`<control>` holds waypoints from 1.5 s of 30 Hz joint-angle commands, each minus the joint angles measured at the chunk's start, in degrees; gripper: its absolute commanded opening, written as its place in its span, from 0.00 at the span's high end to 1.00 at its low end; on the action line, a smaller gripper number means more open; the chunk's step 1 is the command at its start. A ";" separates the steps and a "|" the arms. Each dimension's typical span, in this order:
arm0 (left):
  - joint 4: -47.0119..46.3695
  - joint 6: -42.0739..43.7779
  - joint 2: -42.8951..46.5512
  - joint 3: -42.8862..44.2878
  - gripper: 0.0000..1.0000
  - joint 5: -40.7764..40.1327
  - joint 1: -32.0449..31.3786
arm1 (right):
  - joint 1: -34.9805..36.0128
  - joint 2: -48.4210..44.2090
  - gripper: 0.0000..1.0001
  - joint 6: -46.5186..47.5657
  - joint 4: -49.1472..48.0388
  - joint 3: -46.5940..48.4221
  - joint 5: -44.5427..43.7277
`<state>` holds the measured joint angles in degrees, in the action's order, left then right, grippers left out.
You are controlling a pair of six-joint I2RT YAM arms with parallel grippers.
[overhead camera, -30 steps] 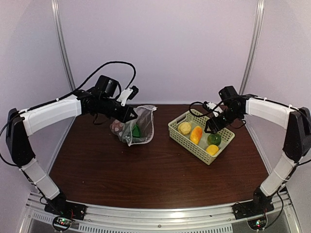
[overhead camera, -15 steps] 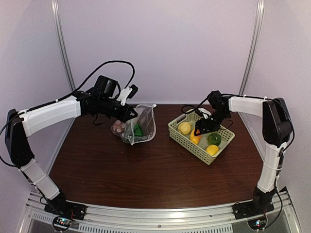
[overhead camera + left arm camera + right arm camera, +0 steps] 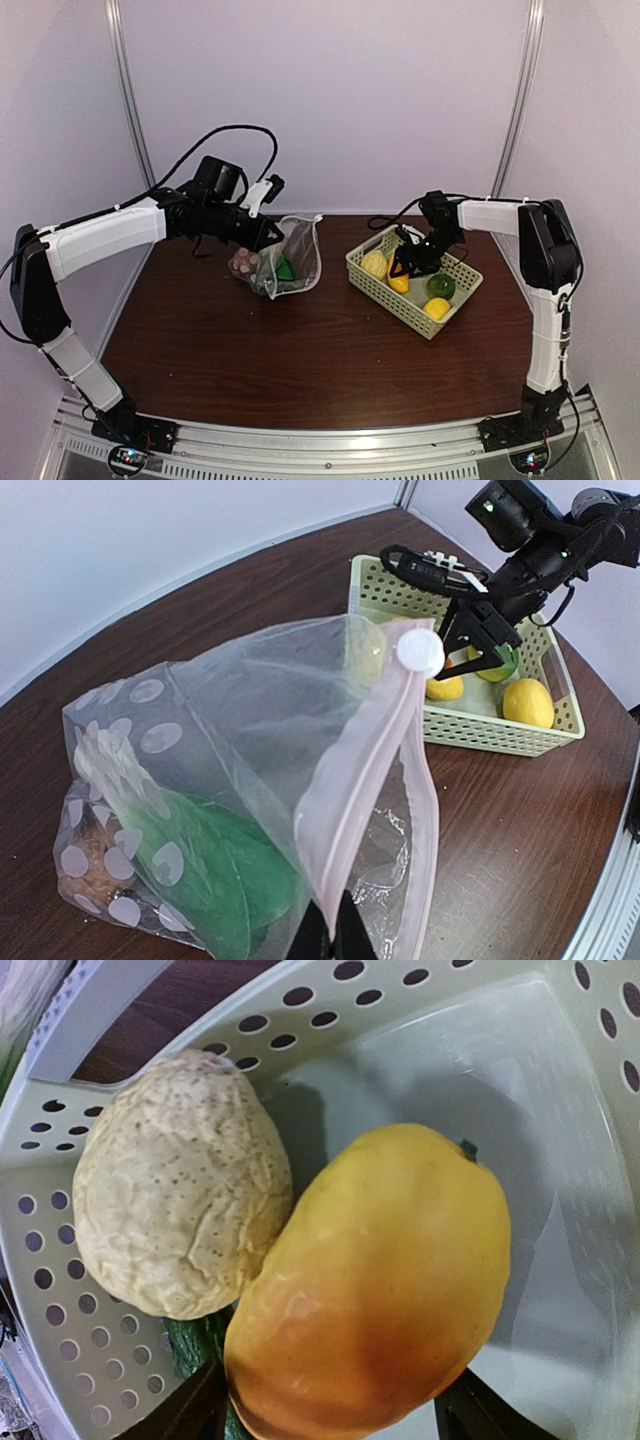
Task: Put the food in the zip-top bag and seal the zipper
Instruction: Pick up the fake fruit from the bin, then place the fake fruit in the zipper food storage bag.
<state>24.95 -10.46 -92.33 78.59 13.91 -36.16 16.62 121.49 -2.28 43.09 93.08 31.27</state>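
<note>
**Desk:** What has changed at the basket (image 3: 385, 298)?

**Me:** My right claw (image 3: 330, 1415) has swung in from the basket's far right side. It now sits low inside it, over the orange-yellow piece (image 3: 380, 1280). Fingers apart, one on each flank of the piece. I can't tell if they pinch it yet. The pale bumpy item (image 3: 180, 1185) touches that piece.

**Desk:** And the zip-top bag (image 3: 295, 262)?

**Me:** It's well apart from the basket, on its left, bottom resting on the counter (image 3: 300, 360). My left claw (image 3: 330, 930) hasn't shifted: clamped shut on the zipper (image 3: 370, 770), holding the mouth up. A green piece (image 3: 230, 870) and a brown one (image 3: 95, 865) are already inside.

**Desk:** Meaning?

**Me:** I judge the next pick is starting. Still in the basket: a dark green vegetable (image 3: 440, 286) and a yellow lemon (image 3: 436, 308). Sealing is a long way off.
</note>
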 commanded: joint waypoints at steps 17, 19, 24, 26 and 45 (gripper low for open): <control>-3.07 0.01 0.19 -0.45 1.00 -0.01 -0.05 | -1.08 -5.23 0.55 -0.83 -2.64 -2.09 -4.10; -3.03 -0.09 0.08 -0.37 1.00 0.23 -0.05 | -1.07 -7.74 0.56 -0.42 -2.79 -3.21 -5.38; -3.08 -0.06 0.40 -0.36 1.00 0.26 -0.05 | -0.82 -17.11 0.61 3.06 -3.45 -6.09 -5.51; -3.13 -0.01 0.52 -0.37 1.00 -0.16 -0.05 | -0.06 -20.37 0.63 6.35 -3.18 -5.54 -3.19; -10.00 -5.10 2.71 -3.51 1.00 8.02 -0.05 | 25.66 -17.97 0.65 2.31 -8.28 5.00 13.77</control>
<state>19.92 -13.85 -92.25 75.85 19.03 -36.16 40.34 99.94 3.62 36.29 94.89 41.65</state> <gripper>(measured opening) 0.014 0.525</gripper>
